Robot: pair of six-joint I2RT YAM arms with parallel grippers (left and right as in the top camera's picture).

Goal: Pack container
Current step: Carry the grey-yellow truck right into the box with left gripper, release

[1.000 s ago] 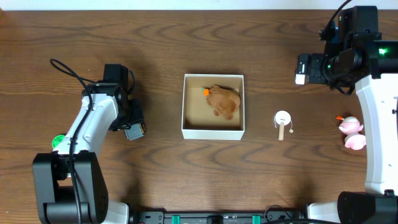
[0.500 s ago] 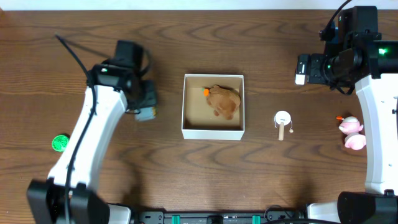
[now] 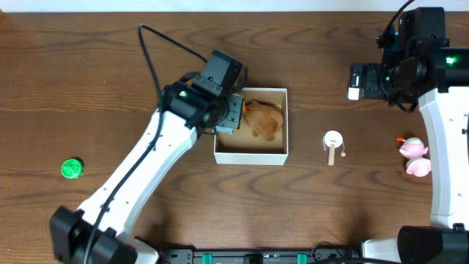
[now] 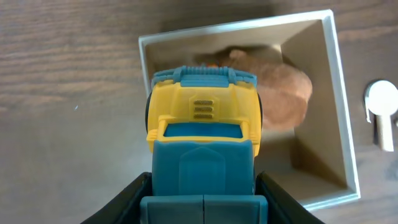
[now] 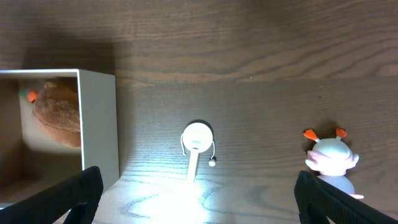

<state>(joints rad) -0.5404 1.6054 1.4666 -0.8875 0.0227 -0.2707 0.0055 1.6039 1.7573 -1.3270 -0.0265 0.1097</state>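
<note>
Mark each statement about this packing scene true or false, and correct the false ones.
1. The left gripper holds a yellow and teal toy truck. True.
2. The container is empty. False: a brown toy lies in it.
3. The green disc lies inside the container. False: it lies on the table, well away from it.
4. The pink toy sits on the table outside the container. True.
5. The right gripper holds the pink toy. False: it is open and holds nothing.
</note>
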